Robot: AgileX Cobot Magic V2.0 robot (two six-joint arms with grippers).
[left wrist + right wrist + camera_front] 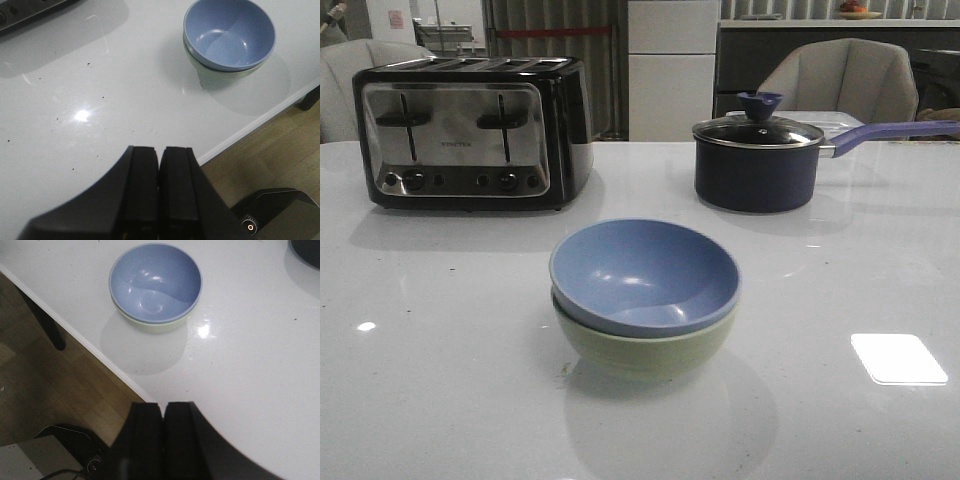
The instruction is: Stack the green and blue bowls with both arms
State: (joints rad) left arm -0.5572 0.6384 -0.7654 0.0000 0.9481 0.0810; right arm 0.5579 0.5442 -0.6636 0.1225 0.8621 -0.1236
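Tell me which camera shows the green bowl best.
The front view: the green bowl shows its whole side wall beneath the blue bowl nested in it. The left wrist view shows only a strip of its side and rim; the right wrist view, looking down, shows just a thin pale crescent.

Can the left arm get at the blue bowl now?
Probably yes. The blue bowl sits on top of the green bowl, rim exposed, bare table between it and the shut left gripper.

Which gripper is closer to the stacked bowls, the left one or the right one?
Cannot tell clearly. The left gripper and the right gripper are both shut and apart from the blue bowl nested in the green bowl, at similar distances.
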